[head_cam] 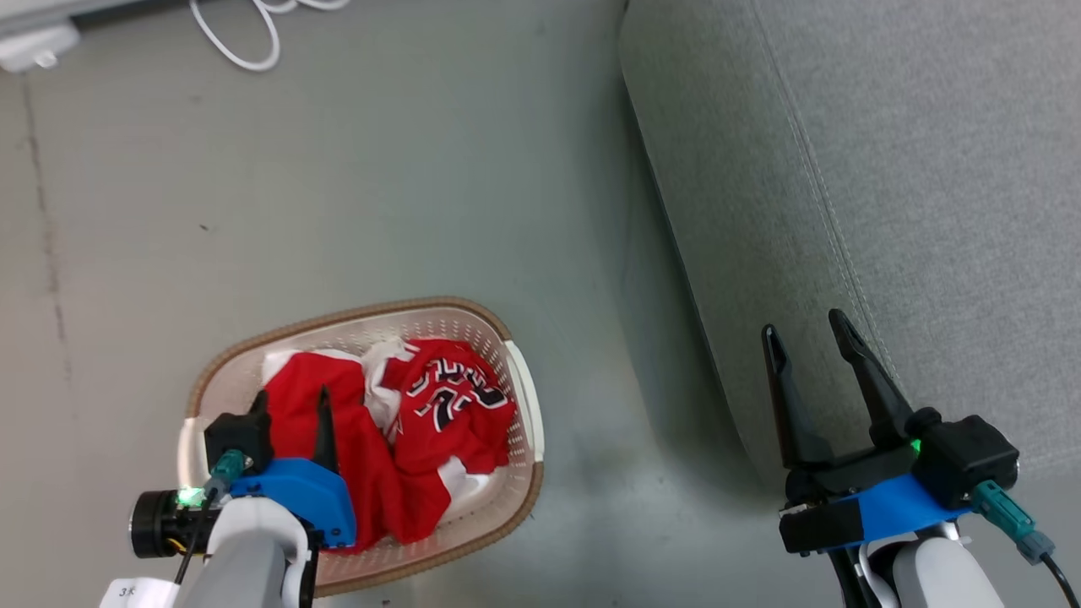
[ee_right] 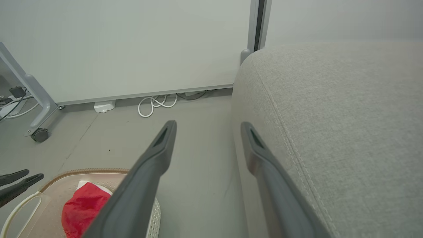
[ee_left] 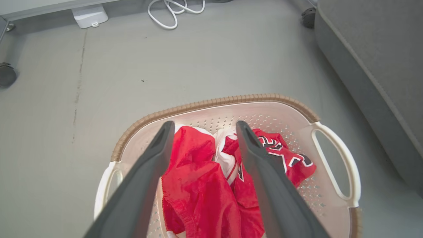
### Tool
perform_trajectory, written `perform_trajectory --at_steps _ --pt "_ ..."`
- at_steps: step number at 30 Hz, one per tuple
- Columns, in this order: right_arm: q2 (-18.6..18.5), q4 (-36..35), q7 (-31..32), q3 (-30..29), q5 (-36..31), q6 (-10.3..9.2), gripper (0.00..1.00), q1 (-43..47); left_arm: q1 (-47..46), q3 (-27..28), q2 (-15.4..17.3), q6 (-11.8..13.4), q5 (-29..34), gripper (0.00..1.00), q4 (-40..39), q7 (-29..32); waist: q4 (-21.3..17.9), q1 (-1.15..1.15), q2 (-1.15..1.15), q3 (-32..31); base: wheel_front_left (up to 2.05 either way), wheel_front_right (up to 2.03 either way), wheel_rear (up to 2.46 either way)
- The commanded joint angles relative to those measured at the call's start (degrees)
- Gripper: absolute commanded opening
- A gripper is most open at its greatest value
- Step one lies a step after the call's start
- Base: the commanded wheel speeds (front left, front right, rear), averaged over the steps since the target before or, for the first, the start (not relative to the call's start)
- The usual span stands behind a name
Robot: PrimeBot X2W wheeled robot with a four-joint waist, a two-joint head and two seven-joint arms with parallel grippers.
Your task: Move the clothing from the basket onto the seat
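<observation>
Left pincer (ee_left: 205, 125) hangs with its two dark fingers spread wide and nothing between them, over the near left part of the basket (head_cam: 355, 317); whether the tips touch the fabric I cannot tell. Under it lies the clothing, two pieces in one crumpled heap inside the basket: a plain red garment (head_cam: 338, 439) with white trim on the left, and a red jersey (head_cam: 448, 405) with black-and-white lettering on the right, the two touching. One oval cream basket with a brown rim stands on the grey floor (head_cam: 380, 169), with a looped handle (ee_left: 333, 162) at its right end and another at its left. Right pincer (head_cam: 804, 327) is also spread and pinches nothing; it hovers at the near left edge of the seat (head_cam: 887, 169), close to the stitched seam. That seat is one large light-grey sofa filling the right side, its rounded left edge running from near to far. A strip of floor separates the basket's right end from the sofa's side, so the two stand apart. Beyond the basket the floor runs to a pale wall (ee_right: 132, 49), where one coiled white cable (head_cam: 245, 42) and one small white box (head_cam: 29, 46) lie, and at the far left a metal leg ends in a castor (ee_right: 39, 135).
</observation>
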Motion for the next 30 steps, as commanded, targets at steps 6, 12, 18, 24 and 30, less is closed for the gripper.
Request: perform_trajectory --at_steps 6,12,18,24,30 --pt "-0.11 -0.46 -0.65 2.22 3.31 0.03 1.0 -2.81 -5.6 0.65 2.45 1.64 0.23 1.0 4.75 -0.22 -4.33 -0.01 0.0 9.17 0.0 0.0 0.0" --pt "-0.1 -1.82 -0.7 4.44 6.62 0.03 1.0 -3.97 -9.54 1.59 4.53 3.31 -0.3 1.0 8.4 0.41 -6.65 -0.01 0.0 14.1 0.0 0.0 0.0" --pt "-0.1 -2.47 -0.71 6.04 8.41 0.03 1.0 -4.73 -11.77 2.33 6.42 5.35 -0.85 1.0 11.12 0.9 -8.12 -0.01 0.0 17.05 0.0 0.0 0.0" --pt "-0.09 -2.93 -0.7 7.74 9.99 0.03 1.0 -4.96 -13.34 2.79 8.05 6.9 -1.06 1.0 12.07 0.57 -9.17 -0.01 0.0 19.08 0.0 0.0 0.0" --pt "-0.09 -3.03 -0.7 9.27 11.09 0.03 1.0 -5.19 -14.69 2.59 9.0 7.84 -1.34 1.0 13.16 1.04 -9.85 -0.01 0.0 20.34 0.0 0.0 0.0"
